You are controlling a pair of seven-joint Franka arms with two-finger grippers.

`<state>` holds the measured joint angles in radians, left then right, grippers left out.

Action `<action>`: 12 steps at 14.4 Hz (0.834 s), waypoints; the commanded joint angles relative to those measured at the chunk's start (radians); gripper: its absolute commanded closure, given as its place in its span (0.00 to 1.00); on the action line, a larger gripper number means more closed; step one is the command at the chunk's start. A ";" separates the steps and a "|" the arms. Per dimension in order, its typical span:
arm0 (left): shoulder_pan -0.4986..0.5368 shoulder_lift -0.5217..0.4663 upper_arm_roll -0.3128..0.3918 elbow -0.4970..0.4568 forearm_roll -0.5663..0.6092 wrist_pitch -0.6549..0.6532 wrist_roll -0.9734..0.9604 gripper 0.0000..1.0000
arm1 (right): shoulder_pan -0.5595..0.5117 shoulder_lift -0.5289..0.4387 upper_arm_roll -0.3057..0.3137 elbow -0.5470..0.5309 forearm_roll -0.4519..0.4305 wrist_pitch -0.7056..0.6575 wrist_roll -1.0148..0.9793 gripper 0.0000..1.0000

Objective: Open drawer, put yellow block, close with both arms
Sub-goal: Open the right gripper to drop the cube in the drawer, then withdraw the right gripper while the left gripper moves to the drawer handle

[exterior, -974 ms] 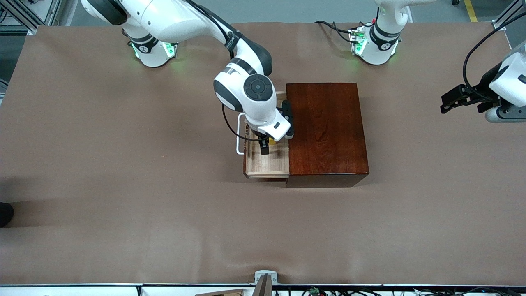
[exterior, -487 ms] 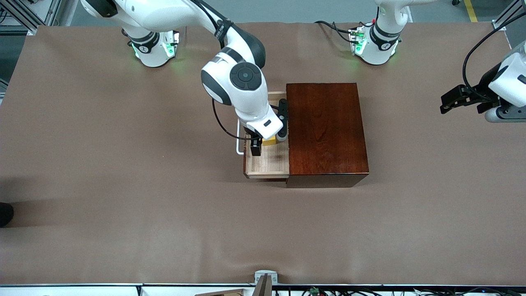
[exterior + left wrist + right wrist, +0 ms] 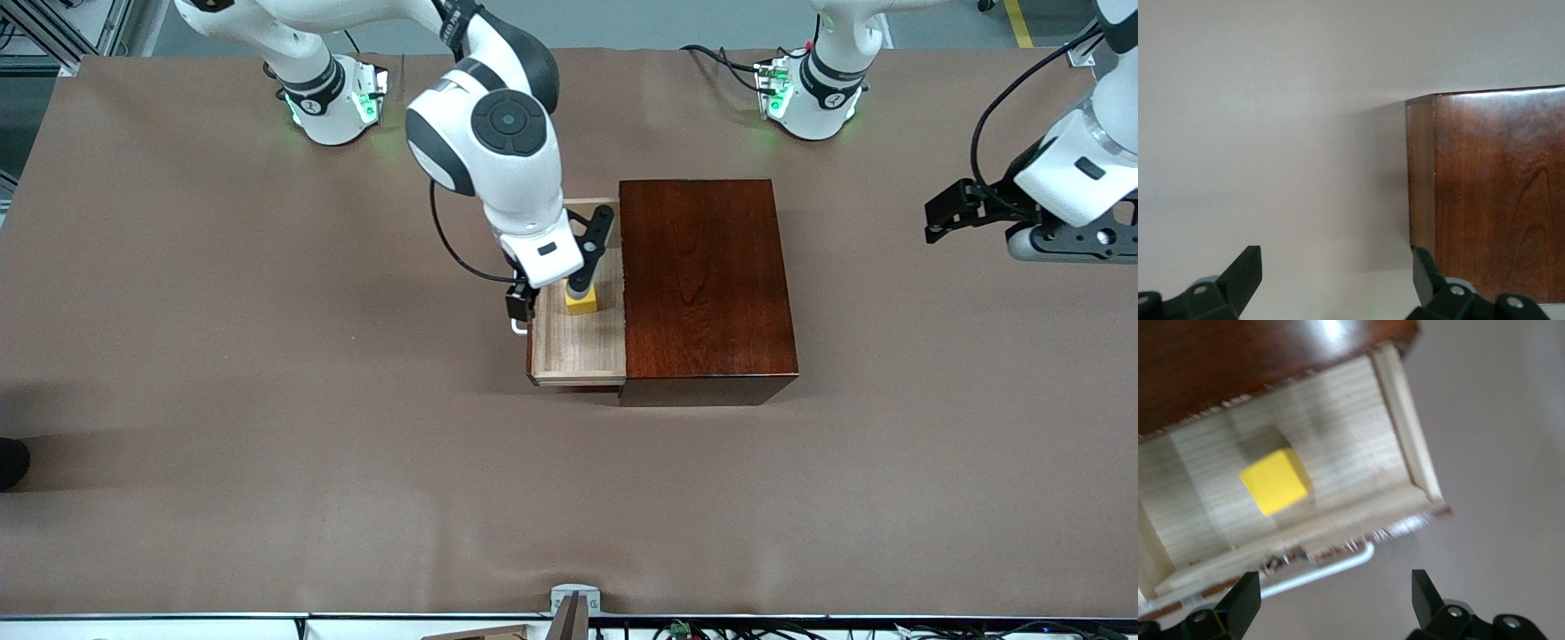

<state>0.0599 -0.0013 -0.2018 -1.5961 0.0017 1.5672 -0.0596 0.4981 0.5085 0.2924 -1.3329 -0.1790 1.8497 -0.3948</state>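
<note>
No legible text, labels, brands or numbers anywhere.

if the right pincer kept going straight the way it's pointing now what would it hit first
Probably the drawer, near its white handle. The open right pincer points down over that front edge; the yellow block lies a little aside in the tray. Depth is unclear.

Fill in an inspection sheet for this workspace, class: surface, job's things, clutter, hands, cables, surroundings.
Surface: brown table, covering slightly wrinkled.
Job's things: drawer pulled out of the wooden box; yellow block lies in it; white handle free.
Clutter: nothing seen.
Hands: right hand open above the drawer, holding nothing; left hand open, over bare table toward the left arm's end, near the box.
Cables: black cables at the left arm's base; one looped along the right wrist.
Surroundings: grey floor, metal frame at the table's edge.
</note>
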 commanded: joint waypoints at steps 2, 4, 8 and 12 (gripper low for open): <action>0.001 0.003 -0.053 0.013 -0.020 -0.009 0.001 0.00 | -0.120 -0.088 0.013 -0.028 -0.005 -0.095 0.024 0.00; 0.001 0.003 -0.085 0.013 -0.019 -0.009 0.003 0.00 | -0.203 -0.108 0.013 -0.023 -0.007 -0.145 0.022 0.00; 0.000 0.006 -0.162 0.016 -0.020 0.002 0.004 0.00 | -0.332 -0.131 0.025 -0.017 0.000 -0.213 0.013 0.00; 0.001 0.004 -0.304 0.045 -0.054 0.001 0.001 0.00 | -0.432 -0.221 0.004 -0.005 -0.008 -0.345 0.027 0.00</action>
<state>0.0532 0.0008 -0.4405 -1.5835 -0.0214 1.5742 -0.0598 0.1360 0.3582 0.2855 -1.3266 -0.1803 1.5523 -0.3833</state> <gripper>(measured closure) 0.000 0.000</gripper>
